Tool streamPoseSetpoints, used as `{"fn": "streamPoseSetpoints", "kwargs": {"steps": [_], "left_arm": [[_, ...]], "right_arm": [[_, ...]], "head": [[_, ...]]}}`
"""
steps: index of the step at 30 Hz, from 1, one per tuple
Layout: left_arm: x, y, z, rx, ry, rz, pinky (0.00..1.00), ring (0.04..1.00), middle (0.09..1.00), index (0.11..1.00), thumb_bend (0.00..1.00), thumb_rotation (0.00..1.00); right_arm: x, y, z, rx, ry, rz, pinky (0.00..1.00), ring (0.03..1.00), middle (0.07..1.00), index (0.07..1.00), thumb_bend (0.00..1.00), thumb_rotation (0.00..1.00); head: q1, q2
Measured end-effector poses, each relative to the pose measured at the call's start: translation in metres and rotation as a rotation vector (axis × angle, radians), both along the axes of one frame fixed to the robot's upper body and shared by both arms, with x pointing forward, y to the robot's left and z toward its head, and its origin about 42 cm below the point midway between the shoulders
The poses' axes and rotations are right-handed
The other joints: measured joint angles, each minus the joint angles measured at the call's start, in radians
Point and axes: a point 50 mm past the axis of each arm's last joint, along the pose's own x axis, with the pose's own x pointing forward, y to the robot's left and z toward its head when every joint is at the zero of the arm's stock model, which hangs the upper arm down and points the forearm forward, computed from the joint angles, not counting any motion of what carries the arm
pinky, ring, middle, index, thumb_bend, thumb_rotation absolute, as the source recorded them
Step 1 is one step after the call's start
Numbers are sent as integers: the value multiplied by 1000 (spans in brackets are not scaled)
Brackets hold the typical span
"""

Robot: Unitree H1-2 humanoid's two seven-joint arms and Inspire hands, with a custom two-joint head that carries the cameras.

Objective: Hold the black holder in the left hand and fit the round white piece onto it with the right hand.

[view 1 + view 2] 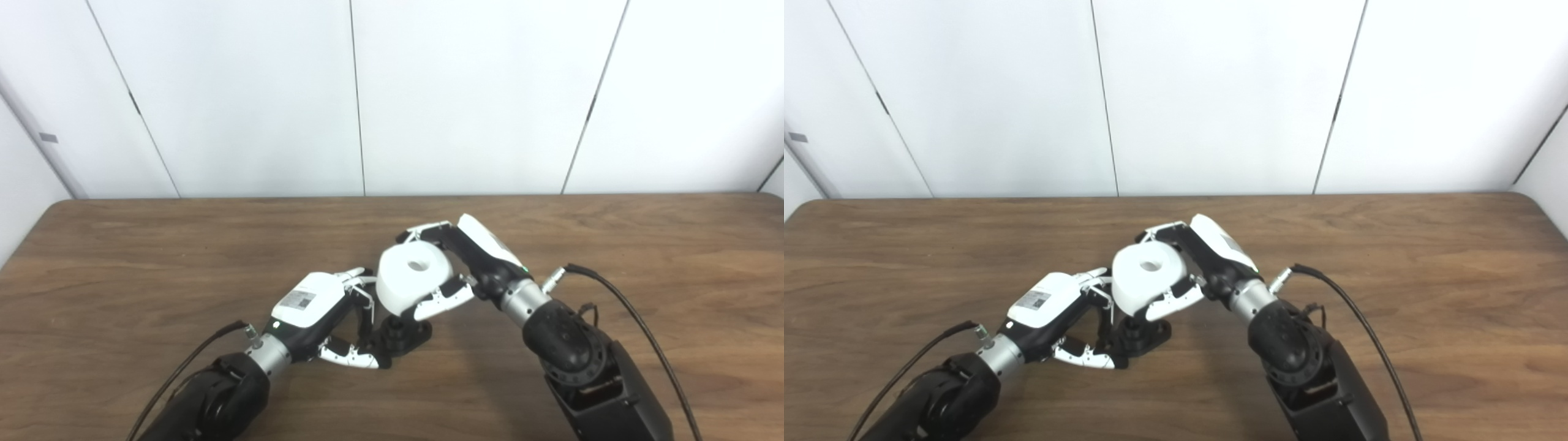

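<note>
The black holder stands on the wooden table near the front middle, its base flat and a short post rising from it. My left hand is part open at the holder's left, thumb by the base and fingers up near the white piece. The round white piece, a thick roll with a centre hole, sits directly over the holder's post, tilted slightly; whether it touches the post is hidden. My right hand is shut on the white piece from the right, fingers over its far side and thumb under its near edge.
White wall panels stand behind the table's far edge. A black cable loops from my right wrist over the table at the right, and another cable trails from the left wrist.
</note>
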Motion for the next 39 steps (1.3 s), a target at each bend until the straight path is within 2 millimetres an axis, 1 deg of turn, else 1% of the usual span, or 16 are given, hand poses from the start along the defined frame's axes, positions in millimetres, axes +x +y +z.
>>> {"fn": "streamPoseSetpoints", "kwargs": {"steps": [9, 17, 24, 29, 39], "left_arm": [[0, 0, 0, 1, 1, 0, 871, 932, 859, 485, 524, 58], [0, 0, 1, 2, 9, 2, 891, 936, 861, 485, 524, 58], [0, 0, 3, 10, 23, 7, 883, 930, 860, 488, 524, 58], [0, 0, 4, 11, 23, 8, 889, 937, 863, 488, 524, 58], [0, 0, 4, 11, 25, 11, 885, 935, 862, 488, 524, 57]], "right_arm": [[0, 4, 2, -2, -11, 19, 615, 748, 766, 483, 520, 126], [-1, 5, 1, -27, -4, 37, 658, 780, 766, 482, 520, 125], [1, -4, 0, -63, -7, 25, 693, 802, 776, 482, 521, 126], [1, -6, 0, -66, -6, 25, 710, 810, 780, 482, 521, 127], [-1, -11, 2, -83, -9, 33, 688, 803, 781, 483, 520, 126]], "head": [[2, 9], [2, 14], [-5, 15], [-6, 15], [-5, 20]]}}
